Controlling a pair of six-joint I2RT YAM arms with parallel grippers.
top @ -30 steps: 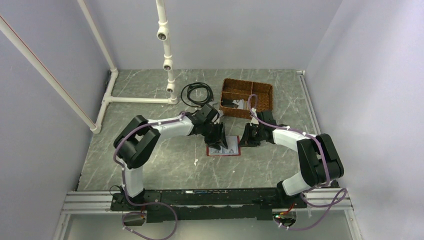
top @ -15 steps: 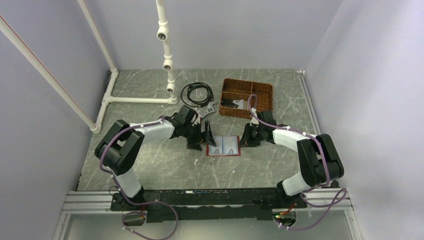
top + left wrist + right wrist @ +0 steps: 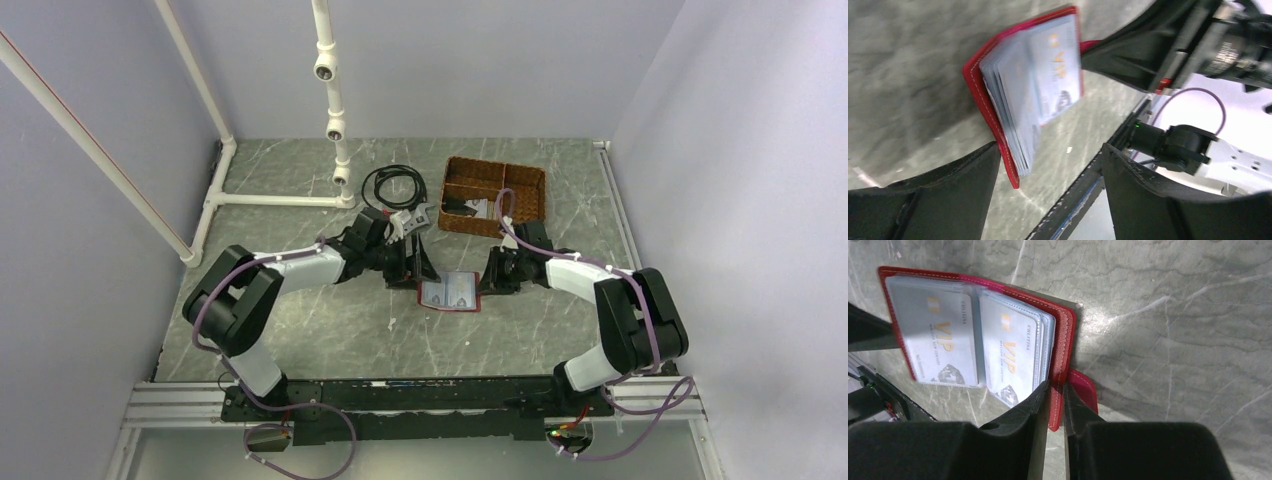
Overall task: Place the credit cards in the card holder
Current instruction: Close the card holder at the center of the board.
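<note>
The dark-red card holder (image 3: 450,293) lies open on the table between the arms, and pale blue-grey credit cards (image 3: 933,340) marked VIP fill its clear sleeves. My right gripper (image 3: 1057,390) is shut on the holder's right cover edge (image 3: 1068,330), beside the red snap tab (image 3: 1083,387); it also shows in the top view (image 3: 487,284). My left gripper (image 3: 1050,152) is open and empty, just left of the holder (image 3: 1023,85), with its left finger near the cover's corner; it also shows in the top view (image 3: 417,265).
A brown wicker divided basket (image 3: 495,172) stands behind the holder with a few dark and white items (image 3: 470,207) inside. A coiled black cable (image 3: 392,187) lies to its left. A white pipe frame (image 3: 335,120) stands at the back left.
My left gripper has drawn off the top of the holder to its left side and stands open there. The right gripper has stayed shut on the cover edge. The holder has shifted slightly.
</note>
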